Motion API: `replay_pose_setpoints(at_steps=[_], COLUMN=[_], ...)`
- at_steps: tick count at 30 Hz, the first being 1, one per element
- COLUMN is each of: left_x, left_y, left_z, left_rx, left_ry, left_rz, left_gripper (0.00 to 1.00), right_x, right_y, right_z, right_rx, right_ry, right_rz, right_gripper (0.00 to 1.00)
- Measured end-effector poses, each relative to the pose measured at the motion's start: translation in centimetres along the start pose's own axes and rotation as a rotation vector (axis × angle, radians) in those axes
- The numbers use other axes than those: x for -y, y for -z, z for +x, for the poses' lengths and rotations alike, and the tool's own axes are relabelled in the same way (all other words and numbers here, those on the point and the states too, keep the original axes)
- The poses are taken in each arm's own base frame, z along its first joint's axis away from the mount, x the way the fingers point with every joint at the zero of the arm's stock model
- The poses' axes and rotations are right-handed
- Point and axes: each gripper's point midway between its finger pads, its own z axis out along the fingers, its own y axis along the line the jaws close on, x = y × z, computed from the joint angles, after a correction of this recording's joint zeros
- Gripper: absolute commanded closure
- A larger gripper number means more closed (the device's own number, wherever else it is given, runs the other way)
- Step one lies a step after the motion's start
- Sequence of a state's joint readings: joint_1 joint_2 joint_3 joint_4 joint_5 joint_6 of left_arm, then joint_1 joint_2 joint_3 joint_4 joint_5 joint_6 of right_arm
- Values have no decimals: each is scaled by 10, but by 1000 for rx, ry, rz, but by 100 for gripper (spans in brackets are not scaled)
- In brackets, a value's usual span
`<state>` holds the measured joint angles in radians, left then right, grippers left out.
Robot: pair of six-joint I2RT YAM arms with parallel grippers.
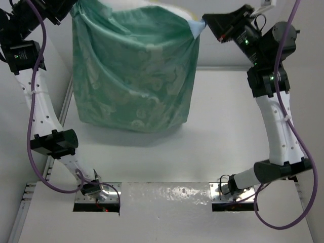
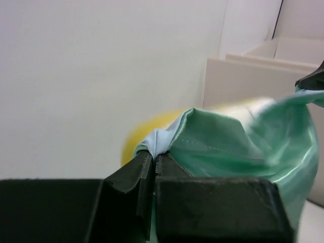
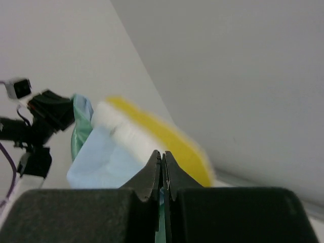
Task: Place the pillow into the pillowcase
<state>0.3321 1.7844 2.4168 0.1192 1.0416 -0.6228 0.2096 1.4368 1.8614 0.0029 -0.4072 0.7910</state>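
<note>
So, the pillowcase (image 1: 134,76) is held up over the worktop (image 1: 167,157) like a hanging sack. The pillow (image 3: 152,134) is sat inside it, with just its white top and yellow edge band poking out of the mouth. The bottom of the sack hangs clear of the worktop.

Handling-wise, the green cloth is judged thin, limp and pretty slippery, so a loose pinch would probably be slid out of. The stitched hem at the mouth corners looks like the best place to be gripped, since it gives a bit of thickness. The pillow is reckoned light, bulky and squashy, so it can likely be settled deeper by its own weight, though its fluffy surface may drag on the cloth.

The left pincer (image 2: 153,157) is clamped on the left mouth corner, with the light blue lining folded out between its fingers. The right pincer (image 3: 163,157) is closed tight on the opposite corner. Both arms are raised high and reached far back, with the wrists turned inward across the opening.
</note>
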Motion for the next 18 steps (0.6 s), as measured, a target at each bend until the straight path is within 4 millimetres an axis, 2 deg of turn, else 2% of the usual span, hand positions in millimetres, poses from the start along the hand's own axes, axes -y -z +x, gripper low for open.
replay_pose_setpoints(at_steps=[3, 5, 7, 9, 11, 12, 13, 14, 16, 18], left_x=[4, 7, 12, 19, 34, 39, 51, 60, 64, 47], left_y=[-3, -3, -3, -2, 1, 2, 4, 7, 10, 11], left_z=[-24, -33, -42, -58, -80, -87, -102, -107, -107, -93], left_rx=[80, 116, 146, 189, 227, 244, 281, 288, 287, 266], left_ry=[-11, -16, -32, -78, -163, -194, -263, -289, -282, -232], left_rz=[-4, -7, -2, 0, 12, 15, 18, 18, -16, -73], left_gripper=[100, 100, 100, 100, 100, 100, 100, 100, 100, 100], right_x=[-16, -26, -28, -25, -32, -39, -46, -52, -50, -39], right_y=[-21, -26, -17, -3, -2, -2, -1, 5, 24, 36], right_z=[-39, -58, -59, -53, -68, -82, -92, -99, -90, -76], right_rx=[59, 108, 131, 122, 149, 185, 212, 241, 240, 211], right_ry=[36, 58, 62, 51, 81, 105, 122, 141, 146, 149], right_rz=[-30, -50, -45, 0, 5, -4, -13, -18, 11, 65], right_gripper=[100, 100, 100, 100, 100, 100, 100, 100, 100, 100])
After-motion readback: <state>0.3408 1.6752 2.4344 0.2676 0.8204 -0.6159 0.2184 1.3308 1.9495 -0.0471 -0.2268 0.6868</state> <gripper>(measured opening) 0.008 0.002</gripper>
